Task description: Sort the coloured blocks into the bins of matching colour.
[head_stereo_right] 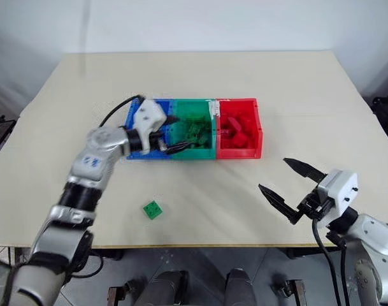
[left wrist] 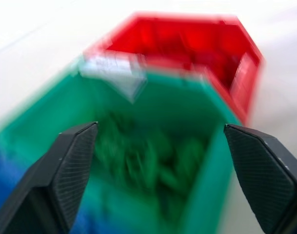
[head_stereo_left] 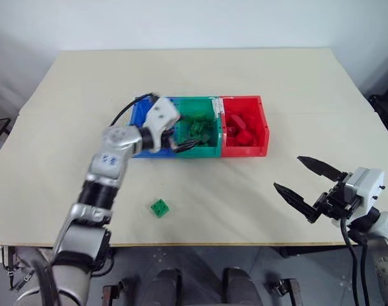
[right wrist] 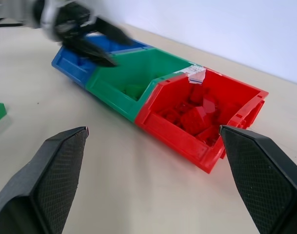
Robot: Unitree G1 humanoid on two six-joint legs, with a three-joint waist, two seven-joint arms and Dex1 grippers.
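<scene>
Remaining item: one green block (head_stereo_left: pixel 159 208), loose on the desk (head_stereo_left: pixel 257 70), lying toward the robot from the green bin (head_stereo_left: pixel 209 150) and on its left side. Left end effector (head_stereo_left: pixel 181 135): over the green bin's left rim, jaws spread, empty; judged nearer arm. Right end effector (head_stereo_left: pixel 308 180): spread wide, empty, well apart from the block.

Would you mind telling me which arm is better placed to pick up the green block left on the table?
Probably the left. The green block lies on the robot's left side of the table, beside the left arm. The left gripper is open over the green bin; the right gripper, also open, hangs farther away.
</scene>
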